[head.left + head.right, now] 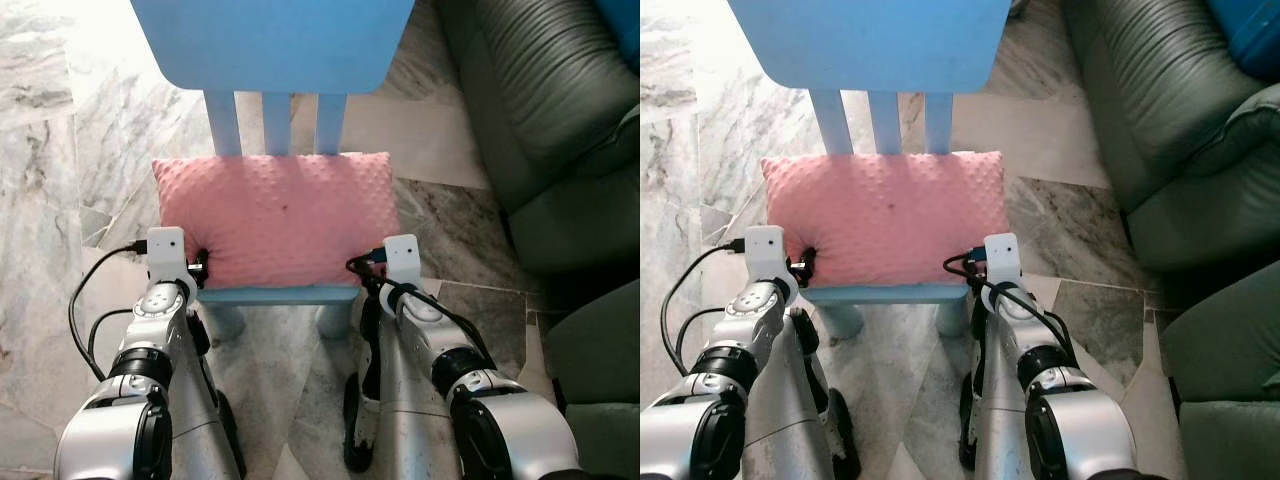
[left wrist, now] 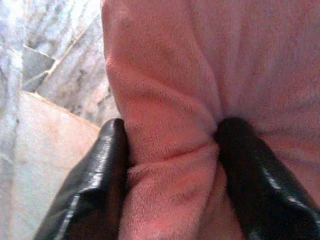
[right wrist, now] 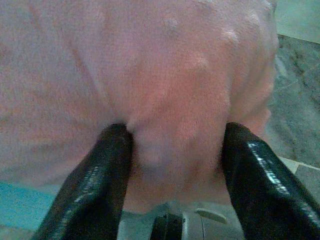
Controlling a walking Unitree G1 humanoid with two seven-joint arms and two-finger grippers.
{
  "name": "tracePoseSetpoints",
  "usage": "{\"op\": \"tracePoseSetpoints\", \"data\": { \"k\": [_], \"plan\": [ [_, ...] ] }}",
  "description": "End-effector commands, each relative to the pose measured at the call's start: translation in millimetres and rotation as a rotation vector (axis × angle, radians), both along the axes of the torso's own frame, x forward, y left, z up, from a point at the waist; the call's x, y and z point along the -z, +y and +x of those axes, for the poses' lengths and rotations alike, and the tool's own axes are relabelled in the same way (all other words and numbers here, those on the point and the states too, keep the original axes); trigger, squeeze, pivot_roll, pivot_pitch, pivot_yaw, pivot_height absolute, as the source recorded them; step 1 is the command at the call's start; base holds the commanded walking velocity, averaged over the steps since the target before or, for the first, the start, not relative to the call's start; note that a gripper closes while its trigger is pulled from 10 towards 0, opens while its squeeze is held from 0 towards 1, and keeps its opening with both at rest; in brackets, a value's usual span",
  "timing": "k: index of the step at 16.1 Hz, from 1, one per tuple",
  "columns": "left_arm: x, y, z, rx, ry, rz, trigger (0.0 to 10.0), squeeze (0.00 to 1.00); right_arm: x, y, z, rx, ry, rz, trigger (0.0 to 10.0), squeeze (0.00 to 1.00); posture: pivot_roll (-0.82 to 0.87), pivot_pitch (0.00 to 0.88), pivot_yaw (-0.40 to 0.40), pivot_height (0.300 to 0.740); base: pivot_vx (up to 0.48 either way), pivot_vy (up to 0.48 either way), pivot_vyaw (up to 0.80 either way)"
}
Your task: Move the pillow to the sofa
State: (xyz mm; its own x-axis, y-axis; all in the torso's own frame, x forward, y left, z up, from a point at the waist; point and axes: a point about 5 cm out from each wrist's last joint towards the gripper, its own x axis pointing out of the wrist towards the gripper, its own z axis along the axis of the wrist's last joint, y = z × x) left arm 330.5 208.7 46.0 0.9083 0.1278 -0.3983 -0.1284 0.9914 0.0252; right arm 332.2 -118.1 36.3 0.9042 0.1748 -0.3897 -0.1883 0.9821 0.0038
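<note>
A pink dotted pillow [image 1: 275, 215] lies flat on the seat of a small blue chair [image 1: 275, 294], under its backrest. My left gripper [image 1: 197, 268] is at the pillow's near left corner. In the left wrist view a fold of pink fabric [image 2: 165, 125] is bunched between the two black fingers [image 2: 95, 175]. My right gripper [image 1: 358, 265] is at the near right corner. Its fingers [image 3: 255, 170] pinch the pillow's edge [image 3: 175, 100] in the same way. The dark green sofa [image 1: 560, 120] stands to the right of the chair.
The chair's blue backrest [image 1: 270, 40] rises behind the pillow. Grey marble floor [image 1: 60, 150] spreads to the left and between chair and sofa. A blue object [image 1: 1250, 35] lies on the sofa at the top right. Another green cushion [image 1: 600, 350] sits near right.
</note>
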Motion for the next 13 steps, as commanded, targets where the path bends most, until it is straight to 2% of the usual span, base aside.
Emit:
{"op": "tracePoseSetpoints", "data": {
  "k": [1,2,5,11,13],
  "plan": [
    [22.3,-5.4,-14.0,-0.002,0.099,-0.047,0.0,0.00,10.0,-5.2,-6.2,0.021,0.053,0.000,0.0,0.00,0.01,0.296,-0.101,0.467,0.000,0.000,0.00],
    [23.3,-7.6,-14.1,-0.014,0.092,-0.086,0.0,0.00,9.9,-5.4,-6.1,0.024,0.053,0.002,0.0,0.00,0.00,0.293,-0.102,0.467,0.000,0.000,0.00],
    [28.1,-11.4,-16.1,-0.027,0.120,-0.127,0.0,0.00,10.3,-6.7,-6.3,0.032,0.055,0.010,0.0,0.00,0.00,0.291,-0.103,0.467,0.000,0.000,0.00],
    [27.7,-10.1,-15.1,-0.039,0.124,-0.134,0.0,0.00,8.3,-8.1,-4.3,0.045,0.057,0.030,0.0,0.00,0.00,0.283,-0.104,0.467,0.000,0.000,0.00],
    [26.9,-11.1,-13.3,-0.089,0.129,-0.208,0.0,0.00,6.9,-8.8,-2.9,0.042,0.057,0.030,0.0,0.00,0.00,0.274,-0.102,0.467,0.000,0.000,0.00]
  ]
}}
